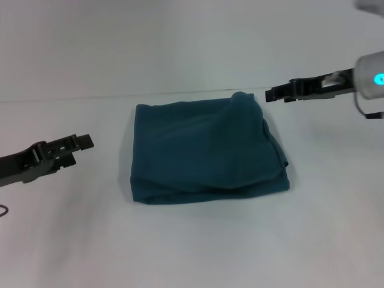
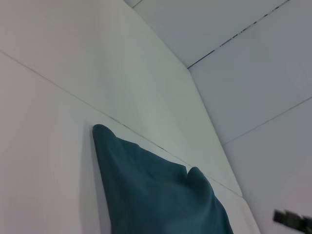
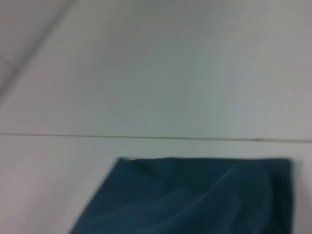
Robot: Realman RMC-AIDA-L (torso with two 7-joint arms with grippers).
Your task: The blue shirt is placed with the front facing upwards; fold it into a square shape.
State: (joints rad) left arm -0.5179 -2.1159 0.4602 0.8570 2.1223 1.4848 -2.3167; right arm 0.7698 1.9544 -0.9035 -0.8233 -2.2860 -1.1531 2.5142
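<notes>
The blue shirt [image 1: 204,150] lies folded into a rough square in the middle of the white table [image 1: 192,252]. Its top layer is rumpled and bulges at the far right corner. The pink lettering and the collar are hidden inside the folds. My left gripper [image 1: 87,142] hovers to the left of the shirt, apart from it, holding nothing. My right gripper [image 1: 270,95] hovers just off the shirt's far right corner, also holding nothing. The shirt also shows in the left wrist view [image 2: 156,195] and in the right wrist view [image 3: 195,195].
A white wall [image 1: 180,42] rises behind the table's far edge. A dark cable end [image 1: 3,210] shows at the left border. The right gripper appears far off in the left wrist view [image 2: 292,219].
</notes>
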